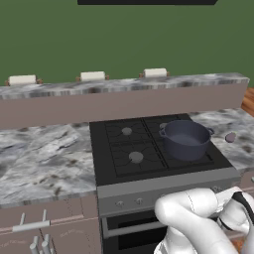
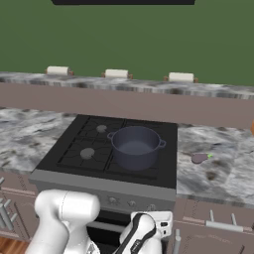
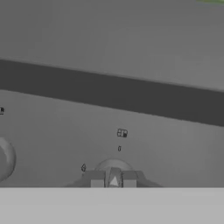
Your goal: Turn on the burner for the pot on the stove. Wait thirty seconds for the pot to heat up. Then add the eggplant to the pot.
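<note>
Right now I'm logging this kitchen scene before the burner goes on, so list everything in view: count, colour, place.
pot: one, dark blue-grey, on the stove's right side, on the front right grate.
stove: one, black top with four burners, grey front panel, set between the counters.
knobs: several, grey, along the front panel; one sits between the fingertips in the hand view.
eggplant: one, dull purple, on the counter right of the stove.
counter: grey marbled, both sides of the stove.
ledge: marbled, behind the stove.
wall fittings: three, white, above the ledge.
wall: green.
arm: one, white, low in front of the oven.
gripper: jaws shut on a knob.
</note>
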Robot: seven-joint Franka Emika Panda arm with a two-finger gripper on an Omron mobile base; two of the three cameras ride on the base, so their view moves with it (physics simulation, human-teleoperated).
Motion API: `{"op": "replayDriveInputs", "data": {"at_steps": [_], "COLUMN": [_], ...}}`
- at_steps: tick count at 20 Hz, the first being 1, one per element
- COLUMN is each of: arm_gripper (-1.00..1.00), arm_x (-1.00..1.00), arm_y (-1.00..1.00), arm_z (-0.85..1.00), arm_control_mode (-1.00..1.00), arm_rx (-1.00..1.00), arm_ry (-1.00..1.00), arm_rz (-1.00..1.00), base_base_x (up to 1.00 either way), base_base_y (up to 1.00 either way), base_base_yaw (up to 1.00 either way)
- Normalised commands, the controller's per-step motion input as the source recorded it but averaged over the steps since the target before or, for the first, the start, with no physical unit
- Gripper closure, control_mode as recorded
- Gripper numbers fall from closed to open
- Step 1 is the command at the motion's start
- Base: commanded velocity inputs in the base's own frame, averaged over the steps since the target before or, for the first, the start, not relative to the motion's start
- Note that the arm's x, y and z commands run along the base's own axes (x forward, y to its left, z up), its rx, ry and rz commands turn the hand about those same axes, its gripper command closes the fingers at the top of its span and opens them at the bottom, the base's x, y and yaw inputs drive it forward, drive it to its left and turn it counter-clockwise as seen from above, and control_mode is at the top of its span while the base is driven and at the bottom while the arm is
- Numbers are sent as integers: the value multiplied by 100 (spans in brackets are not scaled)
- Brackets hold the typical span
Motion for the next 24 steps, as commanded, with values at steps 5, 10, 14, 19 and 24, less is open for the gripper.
{"op": "replayDriveInputs", "data": {"at_steps": [5, 10, 14, 19, 24], "arm_gripper": [100, 100, 100, 100, 100], "arm_x": [0, 0, 0, 0, -4], "arm_y": [0, 0, 0, 9, 16], "arm_z": [-21, -28, -53, -60, -87], "arm_control_mode": [-100, -100, -100, -100, -100], "arm_rx": [-9, -12, -19, -22, -27], "arm_ry": [-2, -4, -2, 0, 0], "arm_rz": [27, 28, 28, 28, 28], "base_base_x": [0, 0, 0, 0, 0], "base_base_y": [0, 0, 0, 0, 0], "base_base_yaw": [0, 0, 0, 0, 0]}}
